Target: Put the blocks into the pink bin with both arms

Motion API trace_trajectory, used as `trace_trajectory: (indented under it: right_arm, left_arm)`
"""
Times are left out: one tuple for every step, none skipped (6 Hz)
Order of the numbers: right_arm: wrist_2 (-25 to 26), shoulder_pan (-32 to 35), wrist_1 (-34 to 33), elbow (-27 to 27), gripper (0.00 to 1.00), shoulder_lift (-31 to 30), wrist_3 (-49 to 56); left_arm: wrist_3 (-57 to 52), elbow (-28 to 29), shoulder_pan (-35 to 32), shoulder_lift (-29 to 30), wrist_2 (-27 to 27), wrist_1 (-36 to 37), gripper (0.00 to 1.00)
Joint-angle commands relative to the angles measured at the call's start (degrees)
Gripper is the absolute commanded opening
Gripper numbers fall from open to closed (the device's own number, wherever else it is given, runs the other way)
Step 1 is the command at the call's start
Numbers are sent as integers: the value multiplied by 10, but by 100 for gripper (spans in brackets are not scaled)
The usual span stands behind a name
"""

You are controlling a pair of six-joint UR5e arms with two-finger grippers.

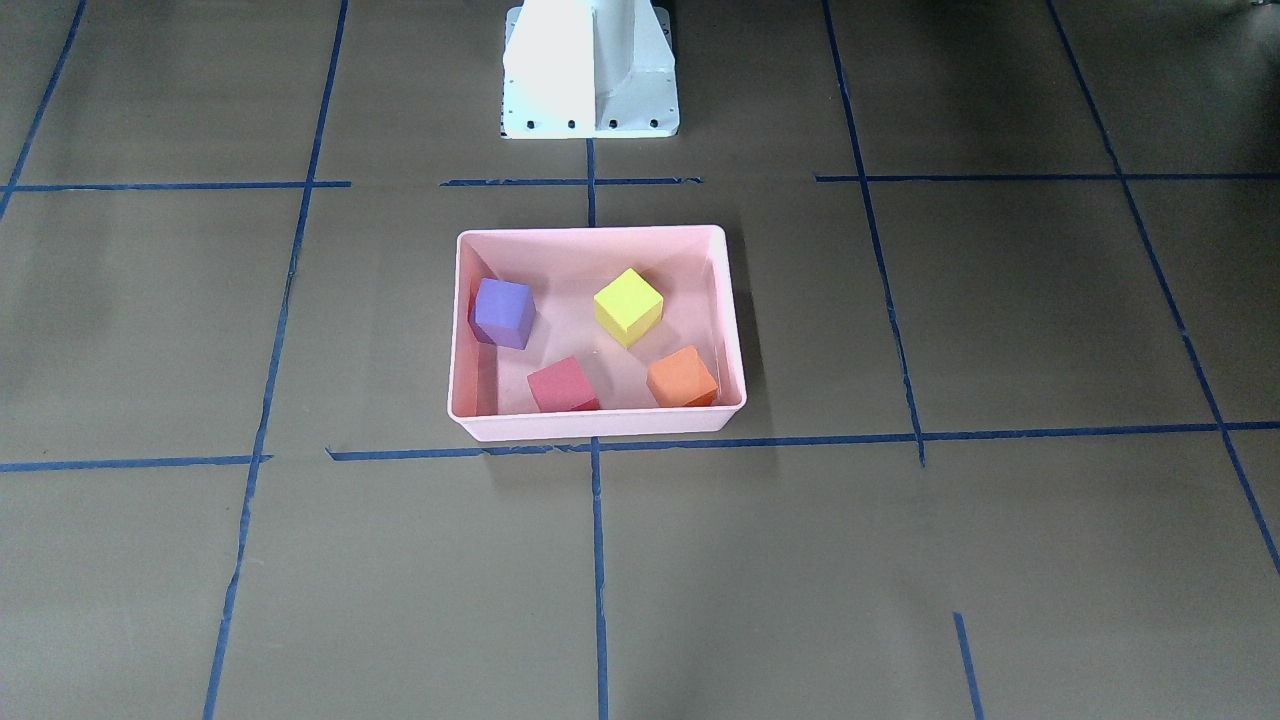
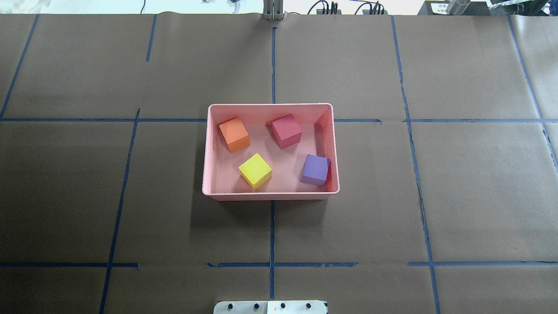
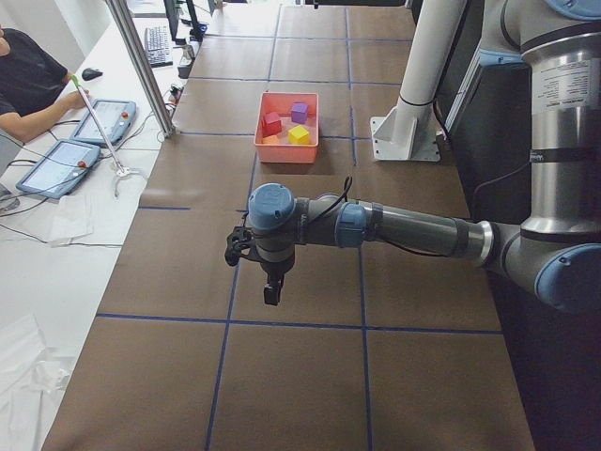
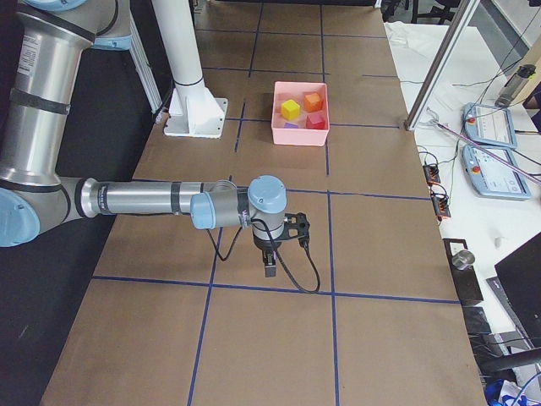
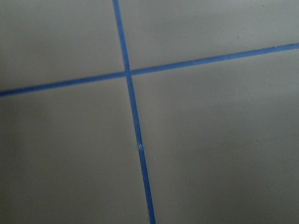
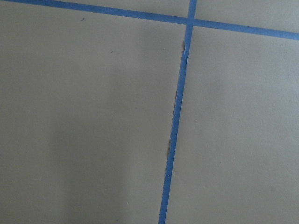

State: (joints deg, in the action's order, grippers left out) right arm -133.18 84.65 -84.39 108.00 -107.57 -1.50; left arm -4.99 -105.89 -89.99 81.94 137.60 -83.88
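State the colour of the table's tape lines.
Blue tape lines; overhead view shows them best.

A brown paper-covered table (image 2: 87, 196) carries a grid of blue tape lines (image 2: 272, 235). Along its far edge, a white bench (image 3: 122, 66) holds a grey tablet (image 3: 103, 120) and a white keyboard (image 3: 157, 42).

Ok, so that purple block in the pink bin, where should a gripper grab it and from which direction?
Straight down from above. The purple block sits close against the wall of the pink bin on the robot's right, so a finger likely won't fit there. Pinch the faces toward and away from the robot, which look freer, wrist turned slightly to match its skew.
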Motion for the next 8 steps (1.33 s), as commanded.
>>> trace_trajectory:
  right_arm:
    - [-13, 24, -23, 0, 100, -4, 4]
    - [-14, 27, -20, -1, 100, -5, 4]
    - [-15, 31, -17, -2, 100, -5, 4]
    - [-34, 34, -19, -1, 100, -6, 4]
    - [-46, 50, -23, 2, 100, -6, 4]
    - [-46, 50, -20, 0, 100, -9, 4]
    - [-46, 50, -19, -1, 100, -8, 4]
    - [-43, 50, -18, -1, 100, -9, 4]
  left_arm:
    - [4, -3, -8, -9, 9, 47, 100]
    - [4, -5, -7, -7, 7, 67, 100]
    - [5, -6, -7, -6, 3, 66, 100]
    - [3, -7, -6, -1, -23, 64, 100]
    - [3, -12, -7, -6, -35, 64, 100]
    - [5, -9, -6, -6, -20, 70, 100]
    - [5, -2, -6, -4, -14, 71, 100]
    - [4, 5, -7, -15, -22, 66, 100]
